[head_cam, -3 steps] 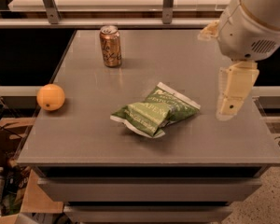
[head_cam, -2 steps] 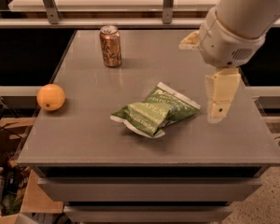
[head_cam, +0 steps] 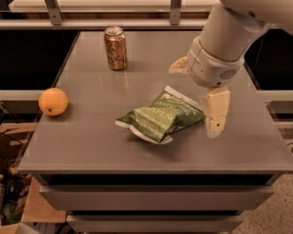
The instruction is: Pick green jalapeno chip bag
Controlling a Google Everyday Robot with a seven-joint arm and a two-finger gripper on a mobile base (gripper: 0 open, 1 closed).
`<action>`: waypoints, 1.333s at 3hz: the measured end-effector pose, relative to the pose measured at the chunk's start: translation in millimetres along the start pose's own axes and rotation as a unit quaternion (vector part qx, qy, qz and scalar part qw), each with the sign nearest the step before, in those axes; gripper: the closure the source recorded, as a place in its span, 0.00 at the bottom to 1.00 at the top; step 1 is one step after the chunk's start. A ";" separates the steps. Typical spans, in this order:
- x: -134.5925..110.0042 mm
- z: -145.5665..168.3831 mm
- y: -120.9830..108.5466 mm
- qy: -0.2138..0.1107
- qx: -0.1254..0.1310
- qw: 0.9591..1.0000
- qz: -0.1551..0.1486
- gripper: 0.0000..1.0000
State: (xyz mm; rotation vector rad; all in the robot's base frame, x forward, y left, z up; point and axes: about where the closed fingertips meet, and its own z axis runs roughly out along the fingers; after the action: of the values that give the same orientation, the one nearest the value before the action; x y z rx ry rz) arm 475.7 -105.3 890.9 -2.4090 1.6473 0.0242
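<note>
The green jalapeno chip bag [head_cam: 161,115] lies flat in the middle of the grey table [head_cam: 88,145], crinkly green foil with pale lettering and white sealed edges. My gripper [head_cam: 194,100] hangs from the white arm just right of the bag, above its right end. One pale finger [head_cam: 216,112] points down beside the bag's right edge, and the other [head_cam: 178,65] sticks out behind it. The fingers stand wide apart and hold nothing.
A bronze drink can [head_cam: 115,48] stands upright at the back left of the table. An orange [head_cam: 53,101] sits near the left edge. Metal rail posts [head_cam: 51,4] run behind the table. Clutter lies on the floor at the lower left.
The arm and gripper have swung left, from the table's right side to close beside the bag's right end. The bag, the can and the orange have not moved.
</note>
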 end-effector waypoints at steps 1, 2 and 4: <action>-10.0 19.4 2.1 -0.011 -0.020 0.999 -0.028 0.00; -18.7 33.7 2.5 -0.015 -0.037 0.998 -0.046 0.00; -30.8 46.7 -0.7 -0.029 -0.055 0.996 -0.062 0.00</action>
State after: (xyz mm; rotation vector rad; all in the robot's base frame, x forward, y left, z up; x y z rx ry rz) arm 470.1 -67.8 849.8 -2.5616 1.5043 0.1671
